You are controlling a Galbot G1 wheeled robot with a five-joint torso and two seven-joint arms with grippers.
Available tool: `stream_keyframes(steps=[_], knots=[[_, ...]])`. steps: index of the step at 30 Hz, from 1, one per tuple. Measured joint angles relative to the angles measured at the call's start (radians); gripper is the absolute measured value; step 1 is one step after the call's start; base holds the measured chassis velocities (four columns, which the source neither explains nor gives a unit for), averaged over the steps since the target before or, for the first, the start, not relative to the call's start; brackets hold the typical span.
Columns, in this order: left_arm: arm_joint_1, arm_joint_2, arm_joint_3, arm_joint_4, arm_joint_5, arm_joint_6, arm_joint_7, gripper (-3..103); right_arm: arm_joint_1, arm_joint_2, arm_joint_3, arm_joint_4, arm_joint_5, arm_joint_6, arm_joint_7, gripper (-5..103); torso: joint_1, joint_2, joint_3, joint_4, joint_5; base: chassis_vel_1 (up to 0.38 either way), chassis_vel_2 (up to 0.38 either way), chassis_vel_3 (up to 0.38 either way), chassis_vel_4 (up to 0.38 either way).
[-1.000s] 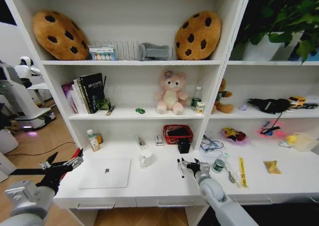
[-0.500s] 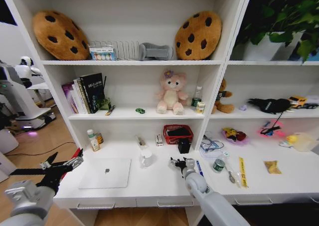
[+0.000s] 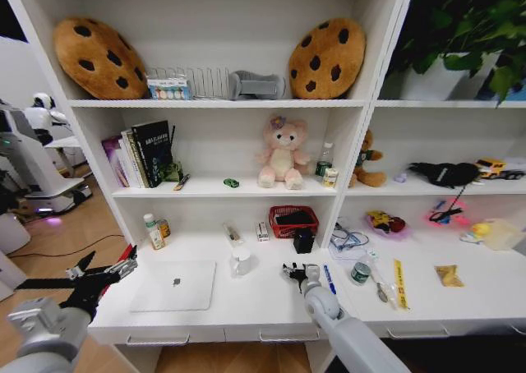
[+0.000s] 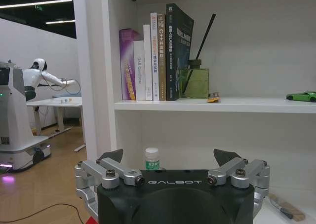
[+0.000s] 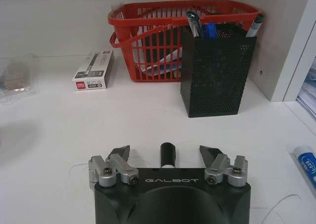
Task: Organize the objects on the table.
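Observation:
My right gripper (image 3: 294, 269) (image 5: 165, 153) hovers low over the white table (image 3: 263, 301), open, with a black marker (image 5: 168, 155) lying between its fingers. A blue marker (image 3: 329, 278) (image 5: 306, 159) lies just to its right. Beyond that stands the small green-lidded jar (image 3: 360, 271). The silver laptop (image 3: 174, 285) lies shut at the table's left. My left gripper (image 3: 103, 274) (image 4: 168, 157) is held open off the table's left end, with nothing in it. A tiny green toy (image 3: 231, 182) (image 4: 301, 96) sits on the middle shelf.
A black mesh pen holder (image 3: 303, 240) (image 5: 217, 71) with pens stands in front of the red wire basket (image 3: 293, 221) (image 5: 163, 31) at the back. A white mug (image 3: 240, 262), a small box (image 5: 94, 70) and bottles (image 3: 153, 232) stand nearby. Clutter covers the right desk.
My right gripper has moved left across the table and now sits over the black marker. The left arm has not moved.

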Motion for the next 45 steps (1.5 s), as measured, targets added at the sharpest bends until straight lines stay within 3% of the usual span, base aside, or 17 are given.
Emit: stream_keyframes(steps=[2,3,5,7,9,17,20,31,33,34,36,41,45], knots=[[0.0,0.0,0.0,0.0,0.0,0.0,0.0,100,0.003,-0.003,-0.002,0.0,0.005,-0.004,0.002,78,0.0,0.0,0.0,0.0,-0.0001,0.0,0.0,0.0,0.0],[0.0,0.0,0.0,0.0,0.0,0.0,0.0,100,0.007,-0.009,-0.008,0.0,0.008,-0.006,0.003,67,0.0,0.0,0.0,0.0,-0.0001,0.0,0.0,0.0,0.0],[0.0,0.0,0.0,0.0,0.0,0.0,0.0,100,0.008,-0.011,-0.01,0.001,0.009,-0.008,0.005,67,0.0,0.0,0.0,0.0,-0.0001,0.0,0.0,0.0,0.0],[0.0,0.0,0.0,0.0,0.0,0.0,0.0,100,0.008,-0.016,-0.012,0.006,0.019,-0.013,0.011,51,0.0,0.0,0.0,0.0,0.0,0.0,0.0,0.0,0.0],[0.0,0.0,0.0,0.0,0.0,0.0,0.0,100,0.008,-0.018,-0.012,0.008,0.021,-0.013,0.012,51,0.0,0.0,0.0,0.0,0.0,0.0,0.0,0.0,0.0],[0.0,0.0,0.0,0.0,0.0,0.0,0.0,100,-0.004,-0.034,-0.003,0.021,0.043,-0.019,0.012,18,0.0,0.0,0.0,0.0,0.0001,0.0,0.0,0.0,0.0],[0.0,0.0,0.0,0.0,0.0,0.0,0.0,100,-0.005,-0.038,0.003,0.021,0.049,-0.02,0.012,13,0.0,0.0,0.0,0.0001,0.0001,0.0,0.0,0.0,0.0],[0.0,0.0,0.0,0.0,0.0,0.0,0.0,100,-0.008,-0.056,0.019,0.03,0.063,-0.02,0.001,13,0.0,0.0,0.0,0.0,0.0003,0.0,0.0,0.0,0.0],[0.0,0.0,0.0,0.0,0.0,0.0,0.0,100,-0.019,-0.103,0.046,0.123,-0.004,0.1,-0.121,13,0.0,0.0,0.0,-0.0001,0.0001,0.0,0.0,0.0,0.0],[0.0,0.0,0.0,0.0,0.0,0.0,0.0,100,-0.019,-0.103,0.046,0.123,-0.004,0.1,-0.121,13,0.0,0.0,0.0,-0.0001,0.0001,0.0,0.0,0.0,0.0],[0.0,0.0,0.0,0.0,0.0,0.0,0.0,100,-0.002,-0.138,0.062,0.157,-0.071,0.225,-0.208,13,0.0,0.0,0.0,-0.0001,0.0,0.0,0.0,0.0,0.0],[0.0,0.0,0.0,0.0,0.0,0.0,0.0,100,0.055,-0.142,0.071,0.071,-0.143,0.313,-0.257,13,0.0,0.0,0.0,-0.0001,0.0001,0.0,0.0,0.0,0.0],[0.0,0.0,0.0,0.0,0.0,0.0,0.0,100,0.146,-0.119,0.062,-0.093,-0.206,0.438,-0.317,13,0.0,0.0,0.0,-0.0001,0.0003,0.0,0.0,0.0,0.0]])
